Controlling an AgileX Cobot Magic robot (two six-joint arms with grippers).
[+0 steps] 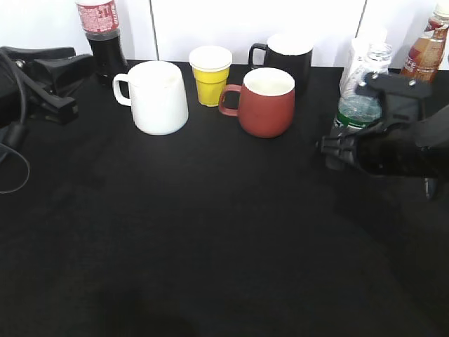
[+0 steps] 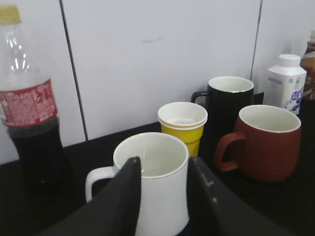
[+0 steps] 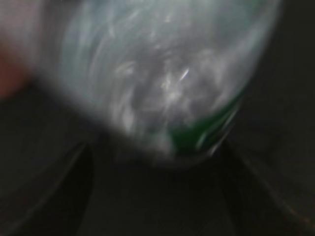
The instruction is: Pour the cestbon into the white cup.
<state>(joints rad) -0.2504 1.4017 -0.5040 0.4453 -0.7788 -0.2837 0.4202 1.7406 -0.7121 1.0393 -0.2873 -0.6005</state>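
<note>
Near the rear left corner the left gripper (image 2: 162,196) hangs with its jaws spread, just before the white cup (image 1: 158,96). A yellow cup (image 1: 210,74), red-brown mug (image 1: 265,100) and black mug (image 1: 286,57) line the rear edge between it and the cestbon (image 1: 359,88). The cestbon stands toward the right edge with the right gripper (image 1: 351,144) around it, seemingly clamped, though blur hides contact.

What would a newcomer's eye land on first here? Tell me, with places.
Probably the row of cups at the back of the black table: the white cup on the left, a yellow cup, a red-brown mug and a black mug behind it. At the right edge, the right gripper sits at the cestbon.
</note>
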